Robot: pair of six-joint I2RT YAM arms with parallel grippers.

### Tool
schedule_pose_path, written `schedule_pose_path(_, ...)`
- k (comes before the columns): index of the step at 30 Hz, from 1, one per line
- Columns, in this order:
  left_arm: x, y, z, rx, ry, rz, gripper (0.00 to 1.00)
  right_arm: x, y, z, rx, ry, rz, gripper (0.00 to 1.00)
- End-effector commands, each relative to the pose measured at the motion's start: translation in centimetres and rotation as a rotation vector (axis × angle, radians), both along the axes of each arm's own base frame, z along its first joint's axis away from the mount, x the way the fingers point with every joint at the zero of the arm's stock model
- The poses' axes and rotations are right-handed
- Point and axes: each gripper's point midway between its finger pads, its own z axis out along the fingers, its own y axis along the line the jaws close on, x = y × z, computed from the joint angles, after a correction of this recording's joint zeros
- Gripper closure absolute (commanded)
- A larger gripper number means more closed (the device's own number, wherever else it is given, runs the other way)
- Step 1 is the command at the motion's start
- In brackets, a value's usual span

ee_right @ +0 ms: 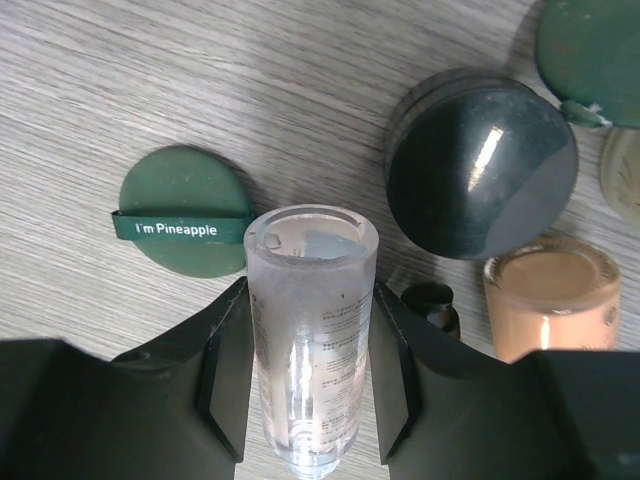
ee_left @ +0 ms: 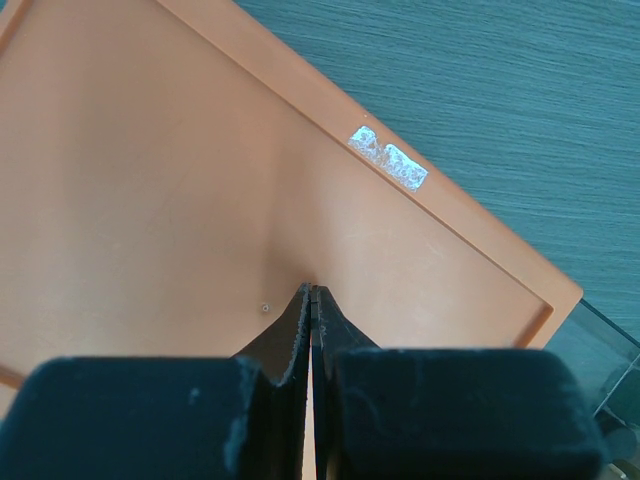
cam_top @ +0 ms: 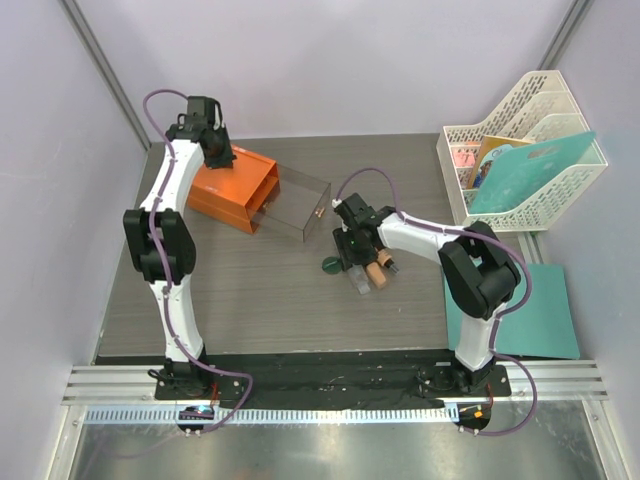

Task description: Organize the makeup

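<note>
While the clenched left hand (ee_left: 312, 292) presses the orange plastic drawer box (ee_left: 150, 180), likely steadying it, the right hand (ee_right: 312, 300) grasps the clear cylindrical tube (ee_right: 310, 250) lying on the grey wood-grain surface (ee_right: 200, 70) beside a dark green round disc (ee_right: 180, 195).

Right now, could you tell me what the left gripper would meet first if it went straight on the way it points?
The orange box: the left gripper, fingers shut, points at its flat top. The tips look very near, perhaps touching; depth is unclear.
</note>
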Motion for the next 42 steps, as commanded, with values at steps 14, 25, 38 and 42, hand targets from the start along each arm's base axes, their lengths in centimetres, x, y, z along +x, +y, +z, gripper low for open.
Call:
schedule_pose_path(14, -11.6, 2.4, -17.3, 0.066, 0.626, -0.028, 1.0, 4.9, 2.4, 14.2, 0.151, -0.313, 0.008, 0.93)
schedule_pose_path(25, -11.4, 1.9, -17.6, -0.038, 0.652, -0.035, 1.0, 7.9, 7.3, 23.8, 0.401, -0.477, 0.065, 0.94)
schedule_pose_path(38, -12.9, 1.8, -17.6, -0.042, 0.733, -0.043, 1.0, 11.5, 12.9, 24.4, 0.571, -0.466, 0.086, 0.95)
schedule_pose_path(42, -13.4, 1.8, -17.7, -0.041, 0.748, -0.045, 1.0, 12.5, 14.4, 21.8, 0.58, -0.414, 0.076, 0.91)
